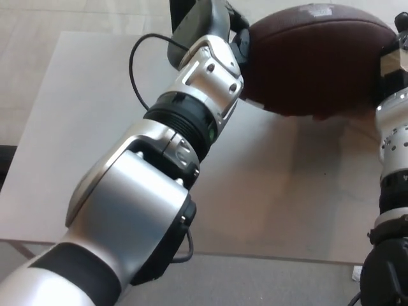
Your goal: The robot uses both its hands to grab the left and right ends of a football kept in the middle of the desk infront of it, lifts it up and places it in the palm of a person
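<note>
The brown football [315, 60] hangs above the far side of the desk [287, 191], lengthwise across the head view. My left hand [241, 37] presses its black fingers on the ball's left end. My right hand [400, 29] is at the ball's right end, mostly cut off by the picture's edge above its silver wrist. The ball is clamped between the two hands. Of the person's hand, only a small sliver of fingertips [324, 117] peeks out under the ball; the rest is hidden.
My left arm [159, 185], silver with a black cable looping off it, crosses the desk's left half and fills much of the picture. The desk's front edge runs along the bottom, with floor beyond the left and far edges.
</note>
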Available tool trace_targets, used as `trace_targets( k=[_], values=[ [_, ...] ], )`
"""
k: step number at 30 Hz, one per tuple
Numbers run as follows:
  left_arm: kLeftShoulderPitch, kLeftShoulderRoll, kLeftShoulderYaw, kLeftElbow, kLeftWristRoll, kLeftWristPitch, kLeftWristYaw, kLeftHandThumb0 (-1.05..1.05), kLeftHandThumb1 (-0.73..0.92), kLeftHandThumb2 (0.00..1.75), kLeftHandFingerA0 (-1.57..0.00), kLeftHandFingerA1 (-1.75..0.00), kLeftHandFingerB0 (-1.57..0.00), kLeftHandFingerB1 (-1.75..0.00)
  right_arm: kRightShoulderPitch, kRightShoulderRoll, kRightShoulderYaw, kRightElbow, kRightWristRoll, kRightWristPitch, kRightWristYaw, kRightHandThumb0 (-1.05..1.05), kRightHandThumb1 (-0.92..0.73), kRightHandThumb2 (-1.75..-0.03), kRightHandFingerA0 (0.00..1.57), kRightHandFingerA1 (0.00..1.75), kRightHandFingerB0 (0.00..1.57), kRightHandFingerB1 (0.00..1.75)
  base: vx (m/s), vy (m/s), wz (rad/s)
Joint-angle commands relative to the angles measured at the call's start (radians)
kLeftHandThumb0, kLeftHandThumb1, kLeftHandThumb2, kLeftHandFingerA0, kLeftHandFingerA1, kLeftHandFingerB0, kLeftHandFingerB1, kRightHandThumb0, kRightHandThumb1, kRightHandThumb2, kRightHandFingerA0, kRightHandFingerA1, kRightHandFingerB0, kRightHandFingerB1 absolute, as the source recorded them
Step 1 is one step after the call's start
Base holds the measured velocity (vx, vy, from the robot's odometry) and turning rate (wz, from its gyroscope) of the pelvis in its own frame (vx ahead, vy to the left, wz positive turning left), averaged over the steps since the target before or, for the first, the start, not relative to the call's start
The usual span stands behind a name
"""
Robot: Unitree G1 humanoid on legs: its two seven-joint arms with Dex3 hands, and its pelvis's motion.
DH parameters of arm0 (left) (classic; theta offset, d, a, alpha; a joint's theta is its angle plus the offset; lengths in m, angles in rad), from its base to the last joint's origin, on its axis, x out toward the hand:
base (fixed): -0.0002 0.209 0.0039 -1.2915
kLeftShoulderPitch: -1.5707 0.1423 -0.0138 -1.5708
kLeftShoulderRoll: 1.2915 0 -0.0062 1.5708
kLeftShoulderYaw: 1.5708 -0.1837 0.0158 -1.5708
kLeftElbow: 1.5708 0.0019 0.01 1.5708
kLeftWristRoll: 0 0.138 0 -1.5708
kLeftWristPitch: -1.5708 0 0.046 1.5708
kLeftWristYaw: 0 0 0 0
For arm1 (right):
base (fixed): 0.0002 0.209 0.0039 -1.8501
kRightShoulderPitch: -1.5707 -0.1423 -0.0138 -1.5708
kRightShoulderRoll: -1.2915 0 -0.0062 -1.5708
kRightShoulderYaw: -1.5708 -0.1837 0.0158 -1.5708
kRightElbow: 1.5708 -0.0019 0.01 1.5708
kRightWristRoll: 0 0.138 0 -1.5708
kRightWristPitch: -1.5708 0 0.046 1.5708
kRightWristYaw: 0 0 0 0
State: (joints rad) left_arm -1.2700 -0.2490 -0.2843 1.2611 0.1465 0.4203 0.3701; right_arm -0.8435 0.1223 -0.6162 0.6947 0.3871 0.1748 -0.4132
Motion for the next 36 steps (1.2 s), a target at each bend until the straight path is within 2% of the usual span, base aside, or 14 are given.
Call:
trace_targets(
  k=[1, 7, 10, 13, 15, 16, 21, 24, 26, 27, 28, 30, 31, 36],
  values=[
    [0.029, -0.051, -0.009, -0.016, 0.031, -0.044, -0.096, -0.26, 0.65, 0.59, -0.61, -0.92, -0.65, -0.58, 0.052, 0.019, 0.050, 0.011, 0.002, 0.048, -0.014, -0.40, -0.65, -1.03, 1.26, 1.41, 0.80, 1.08, 0.00, 0.000, 0.00],
    [0.034, -0.023, 0.045, -0.033, 0.007, -0.085, -0.149, -0.42, 0.84, 0.64, -0.40, -1.04, -0.33, -0.53, 0.106, -0.018, 0.139, -0.053, -0.035, 0.021, 0.028, -0.23, -0.69, -0.71, 0.99, 1.75, 0.79, 0.95, 0.00, 0.000, 0.00],
    [0.023, 0.032, 0.153, -0.079, -0.074, -0.139, -0.223, -0.35, 0.58, 1.12, -0.75, -1.05, 0.00, -0.50, 0.123, -0.108, 0.228, -0.099, -0.090, 0.114, 0.067, -0.50, -0.81, -0.64, 0.60, 0.58, 0.22, 0.29, 0.00, 0.000, 0.00],
    [0.004, 0.072, 0.177, -0.110, -0.067, -0.138, -0.266, -0.72, 0.67, 0.95, -0.59, -0.99, -0.04, -0.24, 0.132, -0.162, 0.255, -0.108, -0.095, 0.128, 0.082, -0.65, -0.81, -0.64, 0.39, 0.42, 0.11, 0.26, 0.00, 0.000, 0.00],
    [-0.013, 0.145, 0.227, -0.148, -0.098, -0.134, -0.324, -0.93, 0.74, 1.03, 0.00, -0.16, 0.00, -0.01, 0.147, -0.225, 0.273, -0.099, -0.105, 0.105, 0.140, -0.79, -0.83, -0.66, 0.34, 0.47, 0.00, 0.08, 0.00, 0.000, 0.00],
    [-0.033, 0.201, 0.249, -0.169, -0.107, -0.128, -0.347, -1.01, 0.79, 1.08, 0.00, -0.13, 0.00, -0.01, 0.156, -0.283, 0.317, -0.099, -0.145, 0.107, 0.192, -1.02, -0.82, -1.12, 0.35, 0.62, 0.00, 0.00, 0.00, 0.000, 0.00],
    [-0.039, 0.300, 0.307, -0.249, -0.128, -0.155, -0.404, -0.83, 0.91, 0.71, 0.00, -0.48, 0.00, -0.02, 0.179, -0.361, 0.332, -0.144, -0.121, 0.105, 0.250, -1.05, -0.79, -1.19, 0.00, 0.07, 0.00, 0.08, 0.00, 0.000, 0.00],
    [-0.030, 0.374, 0.332, -0.314, -0.147, -0.149, -0.476, -1.01, 0.82, 1.17, 0.00, -0.18, 0.00, -0.04, 0.210, -0.425, 0.337, -0.217, -0.094, 0.115, 0.331, -1.00, -0.74, -1.09, 0.00, 0.00, 0.00, 0.01, 0.00, 0.000, 0.00],
    [0.010, 0.456, 0.367, -0.440, -0.180, -0.068, -0.532, -1.00, 0.79, 1.18, 0.00, -0.25, 0.00, -0.05, 0.232, -0.504, 0.340, -0.293, -0.084, 0.167, 0.385, -1.05, -0.79, -1.22, 0.00, 0.12, 0.00, 0.11, 0.00, 0.000, 0.00],
    [0.033, 0.483, 0.382, -0.486, -0.190, -0.035, -0.542, -1.05, 0.80, 1.23, -0.80, -1.38, 0.00, -0.10, 0.247, -0.525, 0.324, -0.327, -0.064, 0.180, 0.402, -1.05, -0.73, -1.09, 0.04, 0.28, 0.00, 0.00, 0.00, 0.000, 0.00],
    [0.070, 0.526, 0.405, -0.563, -0.206, 0.018, -0.557, -1.05, 0.80, 1.23, -0.80, -1.38, 0.00, -0.10, 0.268, -0.558, 0.303, -0.380, -0.034, 0.202, 0.428, -1.05, -0.73, -1.09, 0.04, 0.28, 0.00, 0.00, 0.00, 0.000, 0.00],
    [0.189, 0.571, 0.472, -0.760, -0.278, 0.053, -0.604, -0.93, 0.72, 0.97, 0.00, -0.49, 0.00, -0.10, 0.320, -0.614, 0.279, -0.469, -0.022, 0.238, 0.438, -1.04, -0.75, -1.16, 0.53, 1.06, 0.00, 0.00, 0.00, 0.000, 0.00],
    [0.315, 0.595, 0.544, -0.966, -0.317, 0.107, -0.584, -0.88, 0.82, 1.21, 0.00, -0.35, 0.00, -0.12, 0.392, -0.649, 0.224, -0.561, 0.006, 0.225, 0.457, -1.04, -0.76, -1.22, 0.00, 0.07, 0.00, 0.00, 0.00, 0.000, 0.00],
    [0.696, 0.633, 0.786, -1.412, -0.470, 0.203, -0.634, -0.88, 0.92, 0.77, 0.00, -0.20, 0.00, -0.10, 0.632, -0.703, 0.015, -0.818, 0.119, 0.221, 0.536, -1.05, -0.92, -0.78, 0.00, 0.00, 0.00, 0.00, 0.00, 0.000, 0.00]
  ],
)
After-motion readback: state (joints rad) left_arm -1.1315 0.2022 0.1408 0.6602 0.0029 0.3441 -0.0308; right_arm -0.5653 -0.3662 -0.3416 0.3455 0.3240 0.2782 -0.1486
